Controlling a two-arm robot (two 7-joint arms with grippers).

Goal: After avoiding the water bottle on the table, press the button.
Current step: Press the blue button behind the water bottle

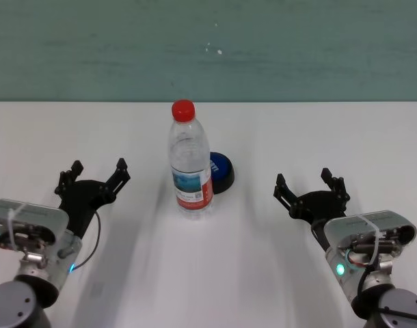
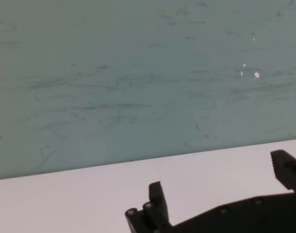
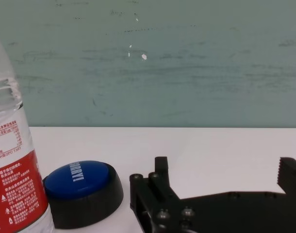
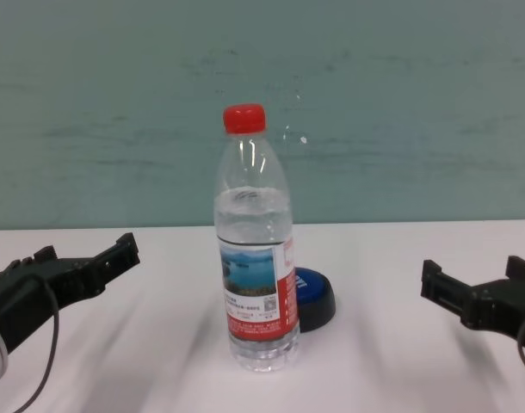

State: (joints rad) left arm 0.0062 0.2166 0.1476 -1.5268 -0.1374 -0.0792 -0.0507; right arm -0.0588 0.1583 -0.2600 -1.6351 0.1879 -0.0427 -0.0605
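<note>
Right hand (image 1: 310, 183), splayed, near domed button (image 1: 221, 171)

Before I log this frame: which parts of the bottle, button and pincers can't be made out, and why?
- Button: left part hidden behind the water bottle in head and chest views.
- Bottle: cap and left side cut off by the right wrist view's edge.
- Left pincer, open: neither bottle nor button appears in its wrist view.
- Right pincer, open: partly cut off by the chest view's right edge.

button (image 3: 83, 193) apparently touching water bottle (image 3: 14, 170)

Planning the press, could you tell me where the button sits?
The button sits mid-table, just behind the water bottle, toward the robot's right.
</note>
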